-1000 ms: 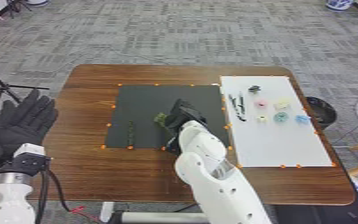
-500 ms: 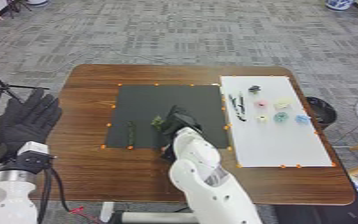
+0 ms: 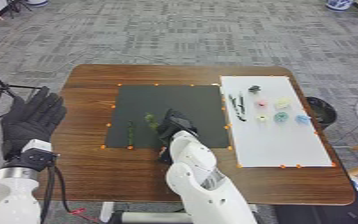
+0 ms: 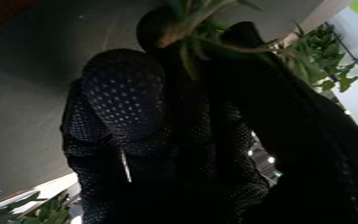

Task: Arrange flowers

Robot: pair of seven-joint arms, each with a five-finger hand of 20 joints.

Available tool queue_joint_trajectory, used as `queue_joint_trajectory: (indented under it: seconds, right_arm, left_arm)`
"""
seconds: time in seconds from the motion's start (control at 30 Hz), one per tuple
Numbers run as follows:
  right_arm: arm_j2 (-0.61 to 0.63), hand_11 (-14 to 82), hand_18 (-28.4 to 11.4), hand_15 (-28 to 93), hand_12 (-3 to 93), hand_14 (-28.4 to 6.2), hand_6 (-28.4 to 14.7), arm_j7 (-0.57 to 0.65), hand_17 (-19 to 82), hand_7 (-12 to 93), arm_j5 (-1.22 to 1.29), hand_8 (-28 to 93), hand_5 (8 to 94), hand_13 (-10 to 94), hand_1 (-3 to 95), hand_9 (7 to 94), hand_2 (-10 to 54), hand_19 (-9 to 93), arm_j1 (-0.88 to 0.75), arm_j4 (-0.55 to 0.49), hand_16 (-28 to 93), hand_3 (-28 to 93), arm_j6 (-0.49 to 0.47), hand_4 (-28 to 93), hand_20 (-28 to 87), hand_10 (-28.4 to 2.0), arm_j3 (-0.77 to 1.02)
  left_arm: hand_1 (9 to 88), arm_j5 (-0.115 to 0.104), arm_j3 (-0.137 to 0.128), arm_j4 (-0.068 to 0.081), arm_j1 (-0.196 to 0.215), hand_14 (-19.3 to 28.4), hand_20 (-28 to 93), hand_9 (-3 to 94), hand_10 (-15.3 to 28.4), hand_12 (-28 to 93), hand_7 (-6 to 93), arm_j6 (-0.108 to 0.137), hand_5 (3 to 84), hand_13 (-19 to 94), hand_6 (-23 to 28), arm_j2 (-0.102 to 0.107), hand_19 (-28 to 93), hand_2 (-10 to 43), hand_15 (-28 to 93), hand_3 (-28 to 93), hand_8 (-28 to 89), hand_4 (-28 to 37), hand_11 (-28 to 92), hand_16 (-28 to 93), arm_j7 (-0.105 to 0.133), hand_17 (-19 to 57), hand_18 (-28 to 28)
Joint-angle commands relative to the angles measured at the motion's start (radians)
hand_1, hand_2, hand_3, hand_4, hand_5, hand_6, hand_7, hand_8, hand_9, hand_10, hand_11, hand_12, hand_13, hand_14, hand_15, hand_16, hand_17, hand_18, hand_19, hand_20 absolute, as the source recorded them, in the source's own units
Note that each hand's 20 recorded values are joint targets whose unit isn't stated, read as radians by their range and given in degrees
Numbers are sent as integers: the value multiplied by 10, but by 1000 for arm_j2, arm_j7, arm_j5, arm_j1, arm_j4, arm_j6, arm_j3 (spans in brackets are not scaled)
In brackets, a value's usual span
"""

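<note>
While the foliage step is in hand, we record: right hand [image 3: 174, 124], over the black mat [image 3: 171, 95], seemingly pinching a green sprig [image 3: 151, 120]; left hand [image 3: 31, 120], left of the mat, fingers extended. Hand and sprig have shifted towards the mat's left edge. Next, we judge: align, lower, release.

We're slanting right arm [image 3: 200, 172] inward, pinching with right hand [image 3: 175, 126]'s fingers [image 4: 127, 97] and thumb [image 4: 291, 107]; pointing left hand [image 3: 31, 120] forward, fingers straight.
</note>
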Motion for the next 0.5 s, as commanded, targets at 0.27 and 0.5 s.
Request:
queue_joint_trajectory:
  seconds: [0.27,0.5]
  right_arm:
    - [37,276,-275,527,279,-61,-55,-11,392,211,3,117,771,856,405,874,-95,852,5,-33,419,738,80,-188,294,-143,-10]
    - [83,318,-279,604,288,-92,-55,-40,365,234,20,-78,742,804,333,819,-95,849,3,-92,410,779,67,-190,311,-156,-15]
  left_arm:
    - [245,-16,-16,-1,19,126,43,335,140,66,71,-24,396,254,79,4,334,167,183,658,-82,-283,172,-56,5,-63,110]
    - [246,-15,-30,-5,29,126,44,335,140,65,72,-27,396,255,79,-8,335,167,180,656,-83,-283,173,-55,12,-63,111]
